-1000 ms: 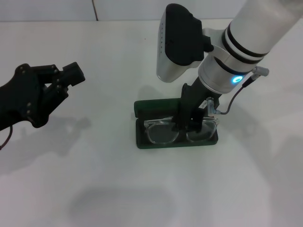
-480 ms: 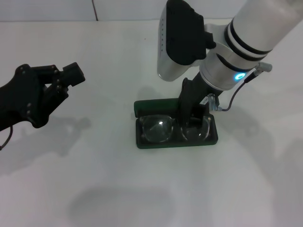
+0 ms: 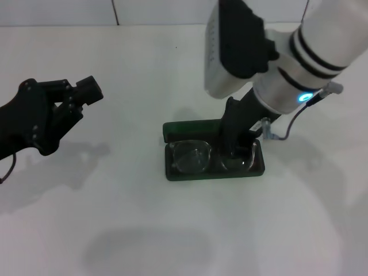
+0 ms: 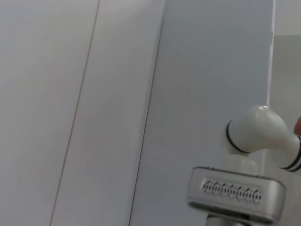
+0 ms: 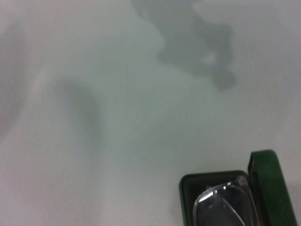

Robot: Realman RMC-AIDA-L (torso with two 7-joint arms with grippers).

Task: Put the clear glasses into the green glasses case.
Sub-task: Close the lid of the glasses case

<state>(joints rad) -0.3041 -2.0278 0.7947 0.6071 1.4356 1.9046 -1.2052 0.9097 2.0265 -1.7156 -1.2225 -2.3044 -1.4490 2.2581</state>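
Right gripper (image 3: 234, 148) is above the open green glasses case (image 3: 214, 172), over its right half; can't tell if its fingers are parted or gripping. Clear glasses (image 3: 192, 157) lie in the case tray directly beneath and left of it. Case sits on white bench (image 3: 144, 230). Left gripper (image 3: 75, 95) hovers well off to the left, holding nothing, fingers look closed.

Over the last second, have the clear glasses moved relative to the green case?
Yes. The clear glasses have dropped from resting tilted on the rim to lying inside the green glasses case, which has stayed put, with the right tool over them.
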